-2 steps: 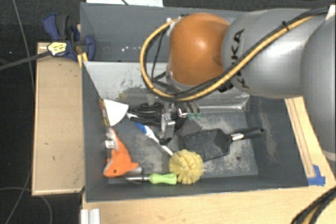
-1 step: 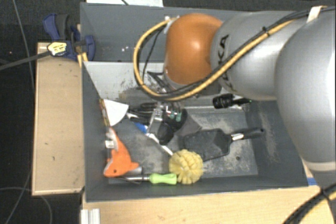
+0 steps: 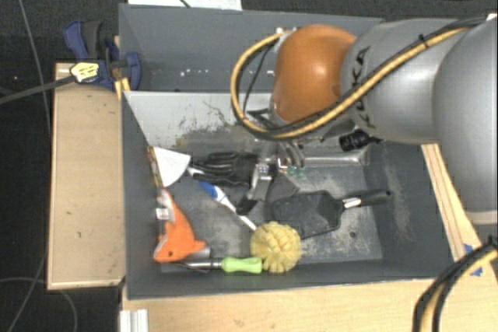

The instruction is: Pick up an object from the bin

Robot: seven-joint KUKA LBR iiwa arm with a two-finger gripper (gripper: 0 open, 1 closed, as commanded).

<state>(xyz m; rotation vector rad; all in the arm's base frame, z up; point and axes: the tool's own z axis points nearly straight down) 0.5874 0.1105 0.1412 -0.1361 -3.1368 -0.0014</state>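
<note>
Nearest to us is the arm (image 3: 420,82), its orange cover (image 3: 311,70) hanging over the middle of the bin (image 3: 187,43), and under it the claw (image 3: 255,190) sits low, close to the floor. We cannot tell whether the claw is spread or pressed together, and we see nothing held in it. The thing closest beneath it is a slim white and blue stick (image 3: 220,197), lying on the floor near the centre and slanting from upper left down to lower right, where its white end comes near a yellow brush (image 3: 275,246). Just to the right of the claw lies a flat black paddle (image 3: 307,215), and just to its left a black clip (image 3: 222,163). A white cone (image 3: 171,164), an orange toy (image 3: 177,235) and a green tool (image 3: 240,266) lie along the left and front of the floor, well apart from the claw. We take the stick as the likely pick. We judge it light and stiff, probably smooth plastic, so it may roll or slip out sideways under a pinch. The best hold seems to be across its shaft near the middle, where the floor is bare on both sides, not at the white end, which is crowded by the brush and the paddle. It lies flat, so we think the claw must go nearly to the metal to catch it.
</note>
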